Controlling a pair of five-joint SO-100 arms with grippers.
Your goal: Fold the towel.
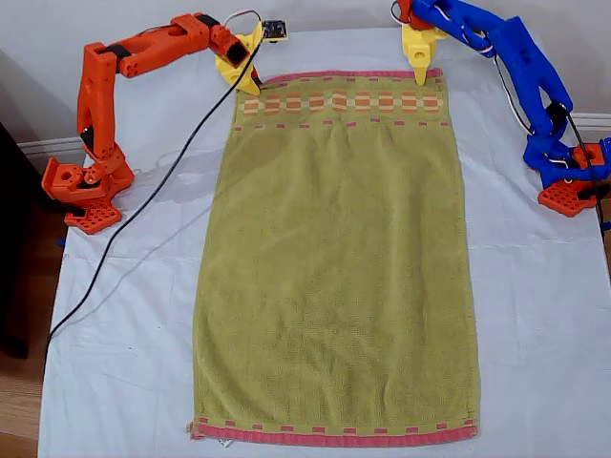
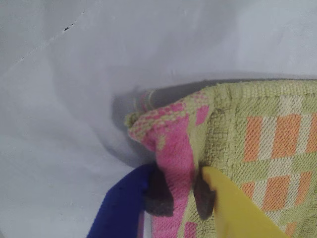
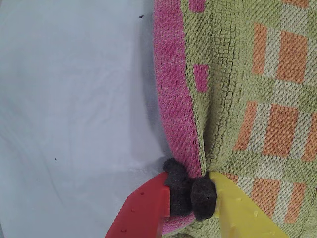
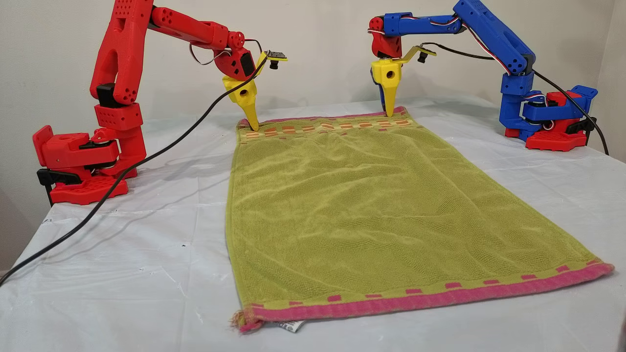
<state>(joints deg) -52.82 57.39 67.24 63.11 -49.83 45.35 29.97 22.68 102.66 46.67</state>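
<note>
The olive-green towel (image 1: 334,258) lies flat and spread out lengthwise on the white tablecloth, its orange-and-cream checked band at the far end. My first gripper (image 1: 421,74), on the blue arm, is shut on the far corner at the exterior view's right; the pink hem bunches between its pads (image 2: 157,196). My second gripper (image 1: 250,88), on the red arm, is shut on the far corner at the exterior view's left, pinching the pink hem (image 3: 176,129). The near pink hem (image 4: 420,298) rests flat, and a small white tag (image 4: 286,326) peeks out beneath it.
The red arm's base (image 1: 86,196) stands at the exterior view's left, the blue arm's base (image 1: 568,181) at its right. A black cable (image 1: 143,205) trails from the red arm across the tablecloth (image 1: 124,363) to the left edge. A wall runs close behind.
</note>
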